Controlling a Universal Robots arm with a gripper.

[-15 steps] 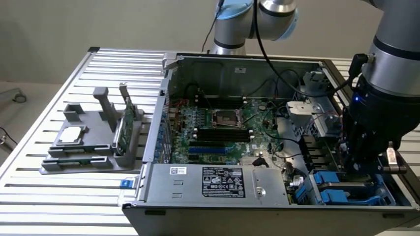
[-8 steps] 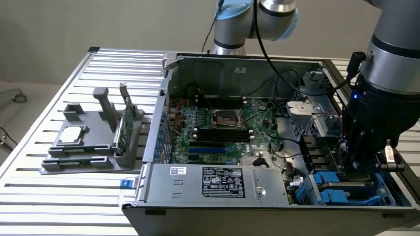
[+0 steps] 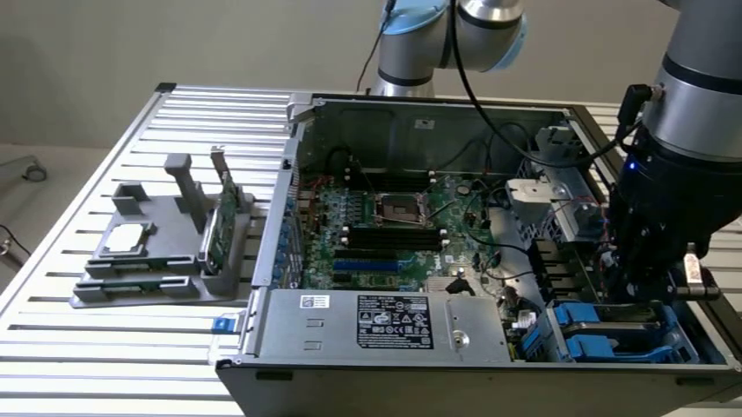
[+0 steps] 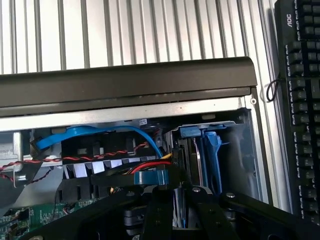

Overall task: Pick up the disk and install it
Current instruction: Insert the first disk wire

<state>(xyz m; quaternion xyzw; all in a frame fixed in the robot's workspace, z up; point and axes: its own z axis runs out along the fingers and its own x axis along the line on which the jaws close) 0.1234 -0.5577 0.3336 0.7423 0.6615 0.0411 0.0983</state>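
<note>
Exterior view: an open computer case (image 3: 464, 382) lies on a slatted metal tabletop (image 3: 93, 365), its motherboard (image 3: 394, 226) bare and a boxed power supply (image 3: 377, 321) at the near wall. The arm (image 3: 696, 113) stands over the case at the exterior view's right, and its pincer (image 3: 649, 291) reaches down inside the case's near corner on that side, with bright blue plastic showing just below it. On the tabletop at the exterior view's left, well apart from the case, a grey holder (image 3: 151, 291) carries a small square silver chip (image 3: 125, 239) and a thin green circuit card (image 3: 221, 221) standing on edge.

Wrist view: the disk (image 4: 210, 155) stands on edge inside the drive bay (image 4: 242, 150), its grey body and blue carrier rail running down into the slot. The pincer's dark fingers (image 4: 155, 212) stand narrow, close together, at the end of the disk nearest the camera, and a grey-blue edge sits between them (as far as the picture shows, they are closed on the disk's own edge). A blue tab (image 4: 150, 176) lies just beside the fingers. A flat blue cable (image 4: 95, 132) arcs across the case's inside near the bay, with red-and-black twisted wires (image 4: 100, 156) running below it. Outside the case wall, a black keyboard (image 4: 300, 110) lies on the tabletop.
</note>
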